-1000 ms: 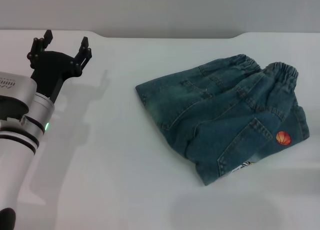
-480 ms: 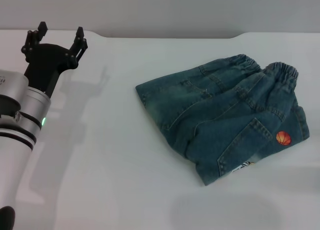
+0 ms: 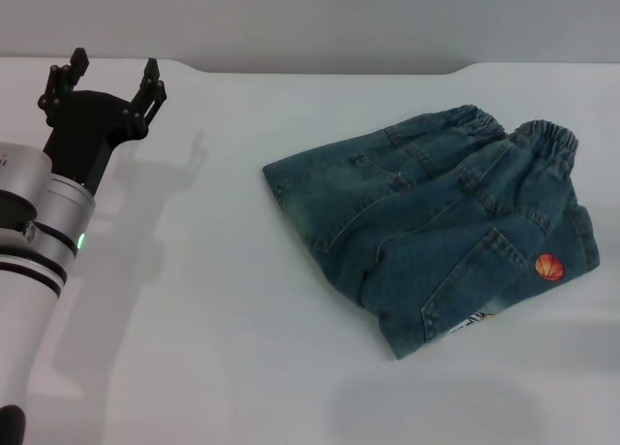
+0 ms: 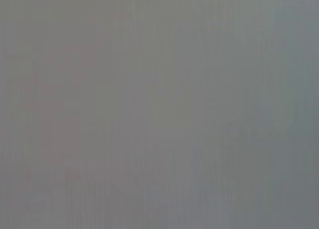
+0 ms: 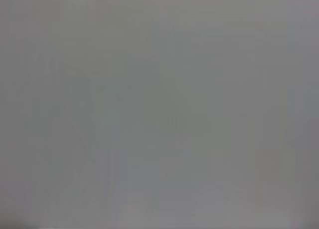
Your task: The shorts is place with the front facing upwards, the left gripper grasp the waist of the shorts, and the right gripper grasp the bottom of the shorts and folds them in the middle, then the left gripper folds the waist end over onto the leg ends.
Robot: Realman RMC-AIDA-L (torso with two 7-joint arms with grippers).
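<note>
The teal-blue denim shorts (image 3: 441,222) lie folded into a compact bundle on the white table, right of centre in the head view. Their gathered waist (image 3: 504,135) points to the far right, and a round orange badge (image 3: 549,268) shows on the near right side. The leg ends cannot be told apart within the fold. My left gripper (image 3: 109,69) hangs open and empty above the table at the far left, well away from the shorts, on the green-lit arm. The right gripper is out of view. Both wrist views show only plain grey.
The white table (image 3: 213,319) spreads around the shorts, with its far edge (image 3: 329,72) running against a grey wall. Nothing else stands on it.
My left gripper has stayed at the far left, away from the shorts. The shorts have not moved.
</note>
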